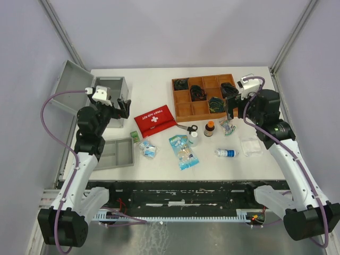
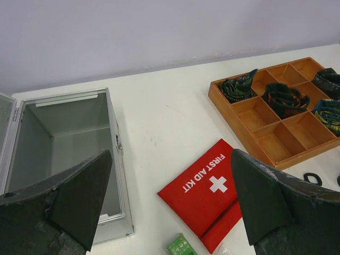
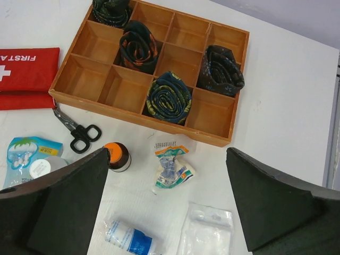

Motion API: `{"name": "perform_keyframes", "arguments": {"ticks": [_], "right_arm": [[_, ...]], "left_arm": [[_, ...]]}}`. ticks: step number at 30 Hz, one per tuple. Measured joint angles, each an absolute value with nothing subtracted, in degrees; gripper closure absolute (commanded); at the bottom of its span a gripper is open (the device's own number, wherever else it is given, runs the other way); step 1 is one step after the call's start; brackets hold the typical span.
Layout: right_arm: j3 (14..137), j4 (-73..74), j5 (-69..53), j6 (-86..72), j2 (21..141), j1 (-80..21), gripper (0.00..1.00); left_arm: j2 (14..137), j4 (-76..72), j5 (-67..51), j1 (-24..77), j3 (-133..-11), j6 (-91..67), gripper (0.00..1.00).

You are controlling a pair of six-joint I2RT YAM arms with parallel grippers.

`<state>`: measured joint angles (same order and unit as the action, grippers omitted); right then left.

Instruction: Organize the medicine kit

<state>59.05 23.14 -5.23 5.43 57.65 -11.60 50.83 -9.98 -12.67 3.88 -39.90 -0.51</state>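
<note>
The medicine kit [image 1: 112,81] is a silver-grey metal case at the table's left, empty, with its lid [image 1: 69,87] swung back. My left gripper [image 1: 124,109] hovers open just right of it, holding nothing. The left wrist view shows the kit [image 2: 112,127] on the left and my left gripper [image 2: 171,156] above the table. My right gripper [image 1: 232,109] is open over the loose supplies at the right. In the right wrist view, my right gripper [image 3: 167,151] hangs above a crumpled packet [image 3: 171,164].
A red first-aid pouch [image 1: 155,120] and a wooden tray [image 1: 204,109] with rolled cloths lie mid-table. A grey insert tray [image 1: 114,153] sits front left. Scattered: green box [image 1: 135,136], blue packet [image 1: 183,151], brown bottle [image 1: 210,128], scissors [image 3: 77,130], bandage roll [image 1: 227,153], clear bag [image 1: 251,146].
</note>
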Motion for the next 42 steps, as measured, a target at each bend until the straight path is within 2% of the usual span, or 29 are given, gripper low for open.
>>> {"name": "perform_keyframes", "arguments": {"ticks": [22,27,33,42], "right_arm": [[58.2,22.7,-5.3,6.2,55.8,-11.6,0.00],[58.2,22.7,-5.1,6.3,55.2,-11.6,0.00],[57.7,22.7,-5.6,6.5,55.3,-11.6,0.00],[57.5,22.7,-6.6,7.0,56.0,-11.6,0.00]], "left_arm": [[50.8,-7.2,-12.8,3.9,-40.4,0.6,0.01],[51.0,-6.1,-16.1,3.9,-40.6,2.9,0.01],[54.4,-6.0,-19.6,6.3,-40.6,7.1,0.01],[63.1,-5.8,-18.9,13.1,-40.6,16.6,0.02]]}}
